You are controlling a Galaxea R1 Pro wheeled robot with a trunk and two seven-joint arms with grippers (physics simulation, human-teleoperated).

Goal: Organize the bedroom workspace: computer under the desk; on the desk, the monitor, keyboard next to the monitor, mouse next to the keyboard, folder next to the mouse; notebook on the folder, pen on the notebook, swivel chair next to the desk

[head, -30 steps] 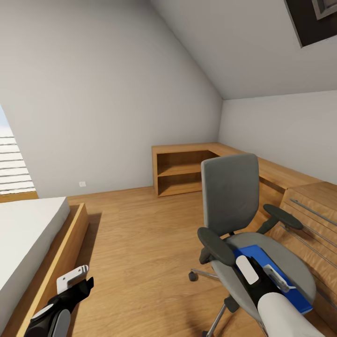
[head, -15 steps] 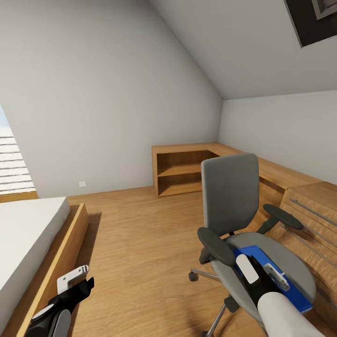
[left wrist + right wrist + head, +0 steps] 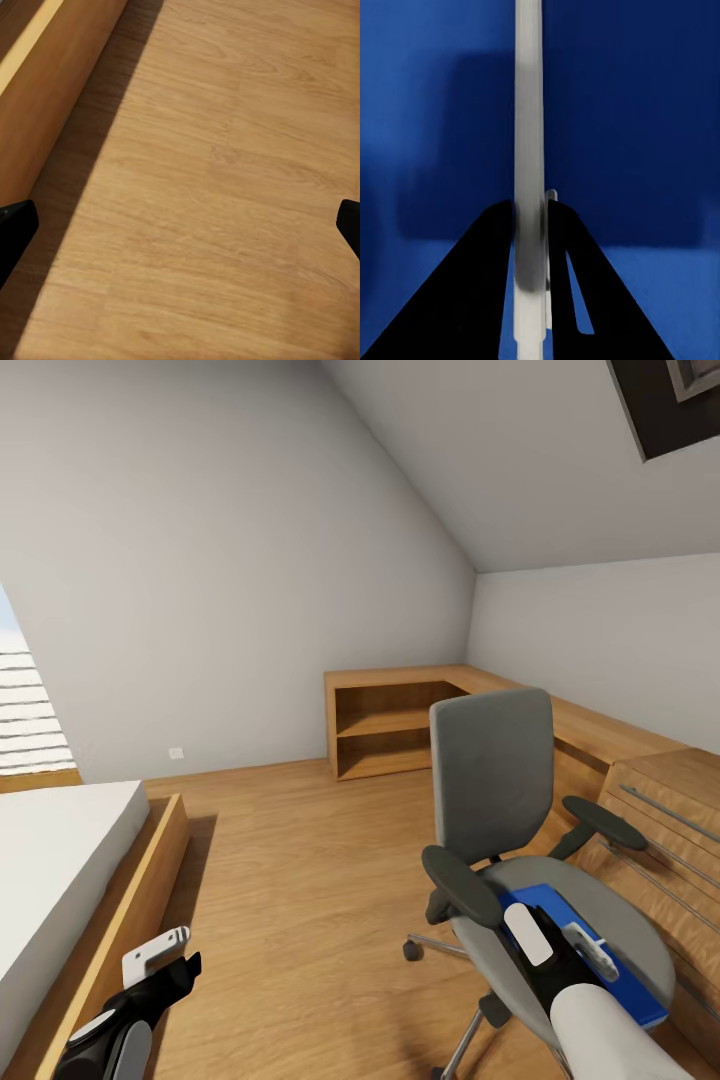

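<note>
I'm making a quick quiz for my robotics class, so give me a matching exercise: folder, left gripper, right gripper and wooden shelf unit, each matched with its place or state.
1. folder
2. left gripper
3. right gripper
4. wooden shelf unit

A. open, above the plank floor
B. against the far wall
C. flat on the swivel chair seat
D. shut on a slim grey pen

Pairs: 1-C, 2-A, 3-D, 4-B
</note>
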